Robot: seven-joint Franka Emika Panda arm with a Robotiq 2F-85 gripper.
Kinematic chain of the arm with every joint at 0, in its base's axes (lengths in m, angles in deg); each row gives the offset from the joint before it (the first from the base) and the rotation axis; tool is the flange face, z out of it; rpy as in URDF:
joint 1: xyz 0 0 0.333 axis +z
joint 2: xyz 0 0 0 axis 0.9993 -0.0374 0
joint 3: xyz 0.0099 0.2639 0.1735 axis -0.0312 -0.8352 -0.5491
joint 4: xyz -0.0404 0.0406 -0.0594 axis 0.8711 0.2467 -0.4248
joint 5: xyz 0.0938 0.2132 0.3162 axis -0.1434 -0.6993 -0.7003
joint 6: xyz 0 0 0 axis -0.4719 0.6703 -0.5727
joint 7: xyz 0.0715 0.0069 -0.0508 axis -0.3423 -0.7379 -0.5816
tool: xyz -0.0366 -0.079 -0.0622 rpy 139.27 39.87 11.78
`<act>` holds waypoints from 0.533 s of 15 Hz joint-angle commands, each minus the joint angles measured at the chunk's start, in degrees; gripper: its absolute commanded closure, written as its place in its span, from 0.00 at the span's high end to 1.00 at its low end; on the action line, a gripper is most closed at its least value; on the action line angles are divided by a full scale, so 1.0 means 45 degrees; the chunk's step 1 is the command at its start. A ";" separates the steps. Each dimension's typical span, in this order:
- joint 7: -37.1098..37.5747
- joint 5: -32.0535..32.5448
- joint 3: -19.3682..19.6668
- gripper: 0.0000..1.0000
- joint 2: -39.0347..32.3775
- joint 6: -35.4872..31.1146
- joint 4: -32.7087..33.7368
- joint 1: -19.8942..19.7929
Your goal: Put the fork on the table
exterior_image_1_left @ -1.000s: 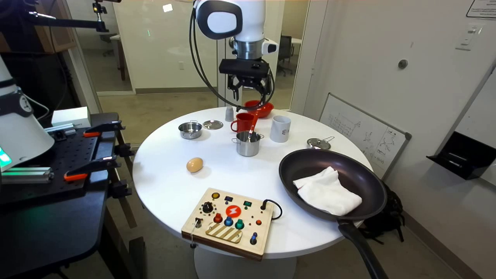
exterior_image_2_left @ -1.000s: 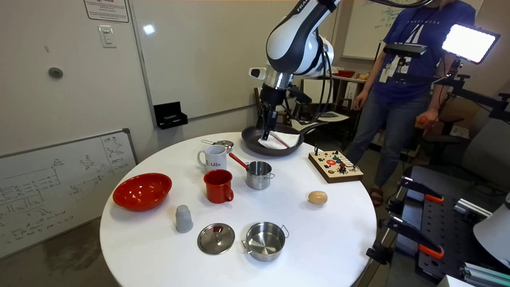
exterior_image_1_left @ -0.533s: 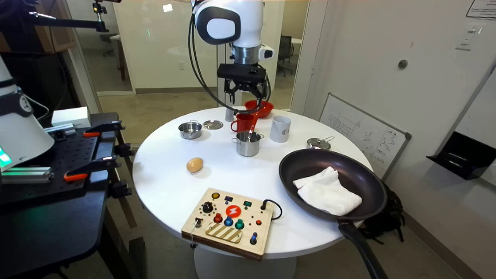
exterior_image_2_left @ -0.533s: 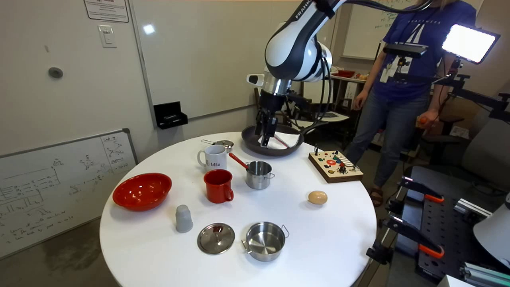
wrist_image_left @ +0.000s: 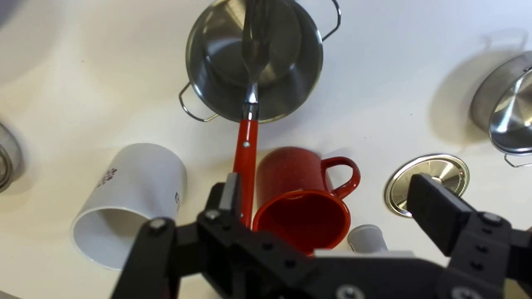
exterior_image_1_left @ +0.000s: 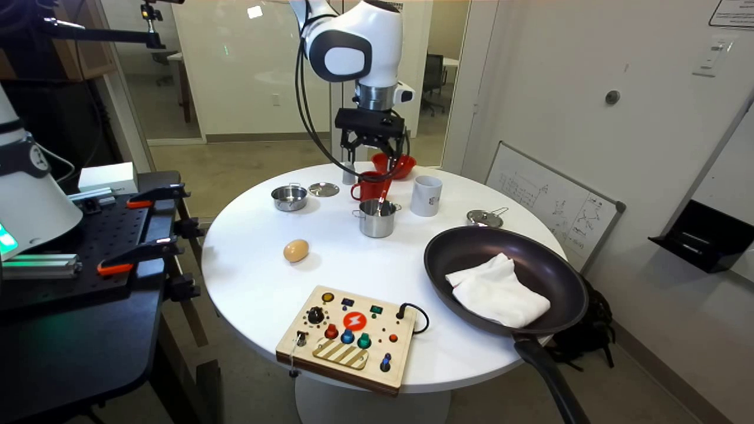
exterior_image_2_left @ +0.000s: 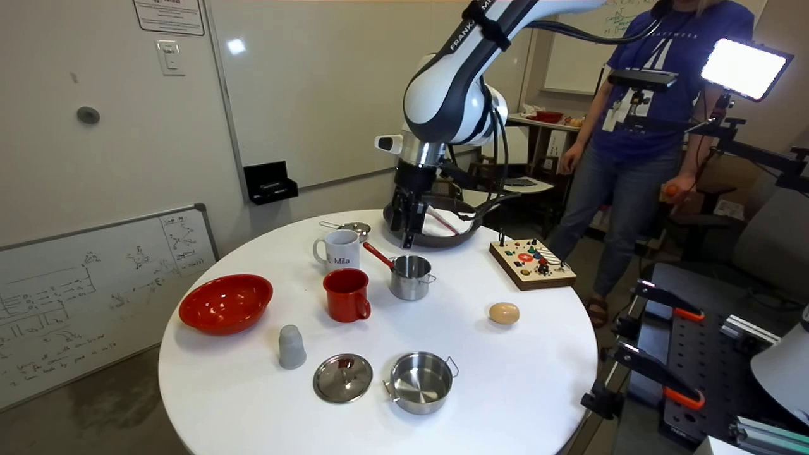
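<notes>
The fork (wrist_image_left: 247, 153) lay in the pot (exterior_image_2_left: 409, 289), not yet on the table (exterior_image_2_left: 505, 379)

The fork leaned with its tines inside the steel pot, below and beyond the claw (wrist_image_left: 326, 187), its red handle running over the rim toward it. In the wrist view the handle showed between the spread fingers, close beside one of them; whether they touched could not be told. The claw stood wide and pinched nothing.

Below its gap was the red mug (wrist_image_left: 286, 174); outside the finger nearest the handle was the white mug (wrist_image_left: 139, 178); partly hidden behind the other finger lay a round lid (exterior_image_2_left: 343, 379). The egg (exterior_image_1_left: 296, 251) and the frying pan (exterior_image_1_left: 465, 247) were well apart from the claw.

By the look of it, only the reach was nearly made. Gripping the handle, lifting the tines clear of the pot, laying the fork on the table and letting go were all left.
</notes>
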 commanded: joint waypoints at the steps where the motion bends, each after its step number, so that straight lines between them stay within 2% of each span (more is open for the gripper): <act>1: 0.0146 0.0129 -0.0400 1.00 -0.0930 0.0907 0.1352 -0.0302; 8: 0.0556 0.0204 -0.0258 1.00 -0.2357 0.2112 0.3396 -0.0117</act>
